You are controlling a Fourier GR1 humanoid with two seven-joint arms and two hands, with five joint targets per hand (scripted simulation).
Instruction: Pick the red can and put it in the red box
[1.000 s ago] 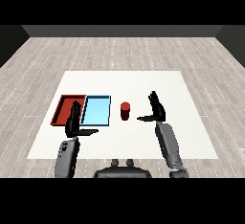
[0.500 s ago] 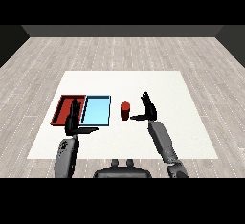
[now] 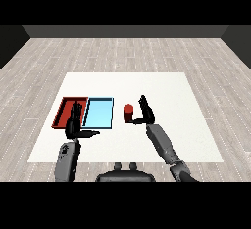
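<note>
Since the earlier frame, the right hand [image 3: 145, 110] has moved left toward the red can [image 3: 128, 113] and now sits just beside it, fingers straight and spread, thumb reaching under the can's near side; no grasp is closed yet. Head view: the can stands upright on the white table [image 3: 171, 91], just right of the blue tray [image 3: 98, 113], with the red tray [image 3: 63, 112] farther left, so the can must cross the blue tray to arrive. The left hand [image 3: 75, 123] is raised over the near edge of the trays, fingers straight, holding nothing. Grey plank flooring [image 3: 122, 52] surrounds the table, ending at a dark far wall.
</note>
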